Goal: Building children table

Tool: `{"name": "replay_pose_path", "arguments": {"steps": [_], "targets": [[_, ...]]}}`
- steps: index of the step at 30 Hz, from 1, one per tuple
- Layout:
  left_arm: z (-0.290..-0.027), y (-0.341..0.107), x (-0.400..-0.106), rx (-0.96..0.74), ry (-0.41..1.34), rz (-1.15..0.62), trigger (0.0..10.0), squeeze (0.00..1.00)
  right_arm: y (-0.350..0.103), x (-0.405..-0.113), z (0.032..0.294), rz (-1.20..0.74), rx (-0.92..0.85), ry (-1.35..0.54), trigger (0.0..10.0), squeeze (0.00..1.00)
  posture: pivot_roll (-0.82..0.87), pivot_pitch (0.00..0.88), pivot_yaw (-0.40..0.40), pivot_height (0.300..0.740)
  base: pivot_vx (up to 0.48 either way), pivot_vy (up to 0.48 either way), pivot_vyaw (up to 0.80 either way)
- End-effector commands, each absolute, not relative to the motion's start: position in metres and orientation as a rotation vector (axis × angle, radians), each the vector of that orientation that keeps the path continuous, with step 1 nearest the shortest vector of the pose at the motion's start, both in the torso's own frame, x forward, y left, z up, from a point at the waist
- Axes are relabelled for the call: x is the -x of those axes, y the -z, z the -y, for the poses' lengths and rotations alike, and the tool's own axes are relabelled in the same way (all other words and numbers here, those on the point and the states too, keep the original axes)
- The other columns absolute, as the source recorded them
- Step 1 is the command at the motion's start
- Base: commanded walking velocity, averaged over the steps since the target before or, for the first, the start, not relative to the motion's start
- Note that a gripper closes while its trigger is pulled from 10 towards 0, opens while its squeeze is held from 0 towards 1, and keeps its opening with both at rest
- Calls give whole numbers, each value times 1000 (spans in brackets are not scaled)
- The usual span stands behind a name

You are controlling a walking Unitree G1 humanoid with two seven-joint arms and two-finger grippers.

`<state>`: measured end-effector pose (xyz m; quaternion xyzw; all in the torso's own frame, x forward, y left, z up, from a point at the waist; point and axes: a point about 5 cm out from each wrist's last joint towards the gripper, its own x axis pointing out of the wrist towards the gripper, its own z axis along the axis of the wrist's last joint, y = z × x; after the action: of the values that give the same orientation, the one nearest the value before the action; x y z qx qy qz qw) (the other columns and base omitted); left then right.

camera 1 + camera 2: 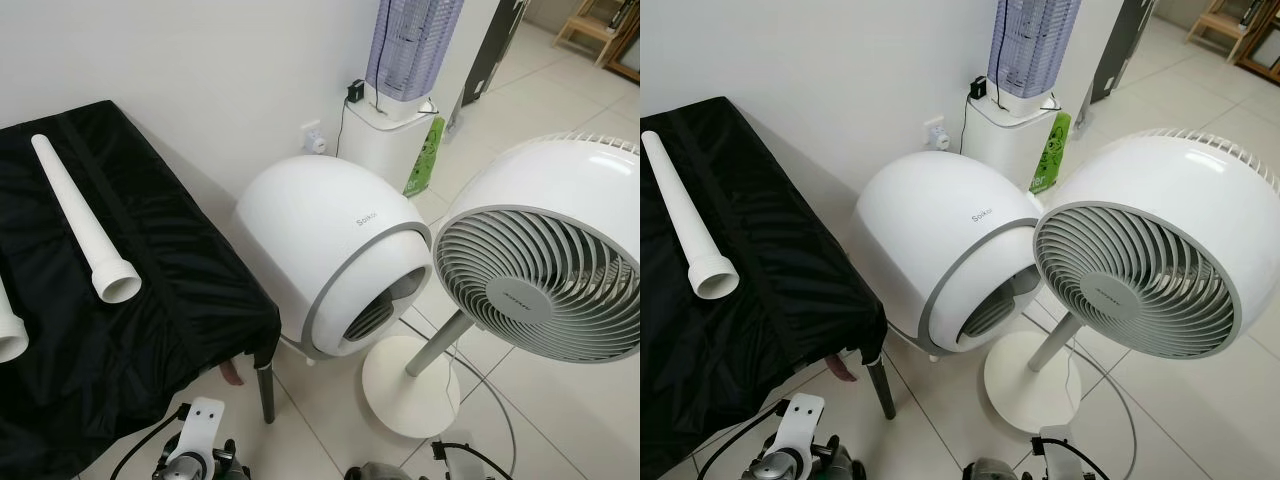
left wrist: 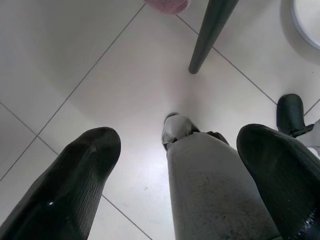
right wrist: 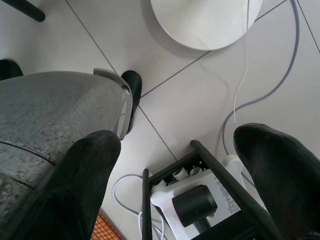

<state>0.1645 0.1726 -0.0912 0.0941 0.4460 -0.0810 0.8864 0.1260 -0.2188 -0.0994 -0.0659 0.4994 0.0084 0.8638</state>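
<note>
Two white legs for the little table lie up on my left: one tapered leg (image 1: 78,222) flat on the black cloth (image 1: 150,290), wide socket end toward me, narrow tip away, and the end of a second leg (image 1: 8,335) just poking in at the edge. They're laid side by side but apart, I'd say so each can be picked off the tabletop singly. The cloth drapes over the corner and hides the frame, one dark table leg (image 1: 266,392) standing bare on the tiles.

Both my arms hang low, well below the parts. My left gripper (image 2: 175,165) points straight at the floor (image 2: 100,75), fingers (image 2: 75,190) spread wide with nothing between them, my own grey leg and foot showing through the gap. My right gripper (image 3: 175,175) is the same: fingers parted, empty, over a power strip (image 3: 195,200) and trailing cables.

Ahead, a round white pod (image 1: 330,255) and a fan (image 1: 545,260) crowd the space beside the tabletop, the fan's base (image 1: 410,385) close by my feet. My guess: I need to turn left and raise an arm to reach that nearer leg, keeping clear of the fan
</note>
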Motion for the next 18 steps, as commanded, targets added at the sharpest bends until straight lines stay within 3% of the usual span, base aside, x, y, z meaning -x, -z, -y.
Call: {"name": "replay_pose_path", "arguments": {"steps": [1,10,18], "targets": [[-169,96,-155,-174,186,-961,10000,0,100,-123,221,-1052,155,-21,10000,0,-6,0,-51,740,0,0,0],[-167,96,-154,-141,141,-961,10000,0,102,-118,219,-1074,189,-74,10000,0,29,0,-48,740,0,0,0],[-169,95,-157,-164,150,-960,10000,0,103,-117,214,-1077,180,-84,10000,0,40,0,-37,740,0,0,613]]}}
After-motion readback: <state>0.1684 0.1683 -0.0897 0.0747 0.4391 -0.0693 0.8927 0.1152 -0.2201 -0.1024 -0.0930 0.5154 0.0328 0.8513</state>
